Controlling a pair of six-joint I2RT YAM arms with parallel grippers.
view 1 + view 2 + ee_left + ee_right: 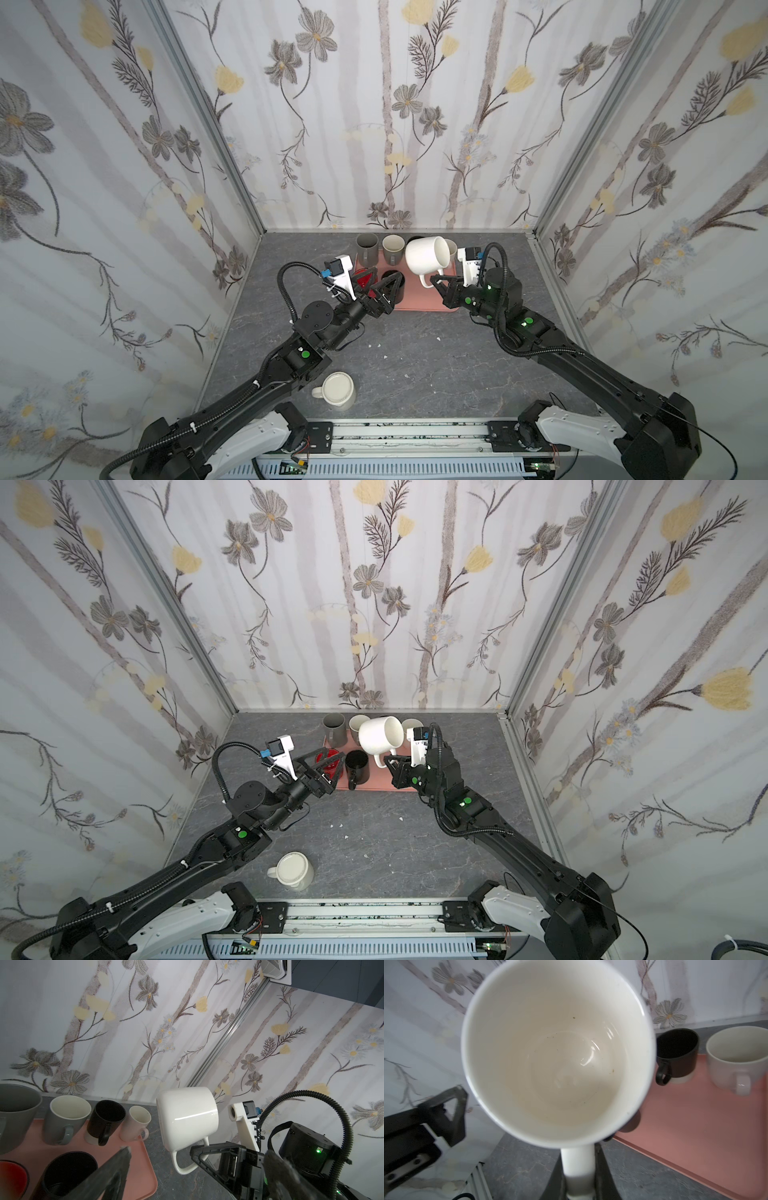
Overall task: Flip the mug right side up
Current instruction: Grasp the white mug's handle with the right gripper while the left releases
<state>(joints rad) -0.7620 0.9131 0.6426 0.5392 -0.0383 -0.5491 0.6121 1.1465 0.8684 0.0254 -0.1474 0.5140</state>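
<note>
1. The right hand [436, 281], clamped on the handle of the white mug [427, 255], held it sideways above the pink tray [415, 302] near the table's far edge; that narrow grip risked a slip.
2. The left hand [384, 279] hovered beside it, fingers apart; lowering could strike the upright mugs [393, 248].

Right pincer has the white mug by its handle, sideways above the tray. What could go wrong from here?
1. The right pincer grips only the handle of the white mug; the body could swing or slip while turning.
2. Upright mugs crowd the tray; setting down could knock the small pink mug close by.
3. The left pincer hangs open beside the front black mug and could bump it.
</note>
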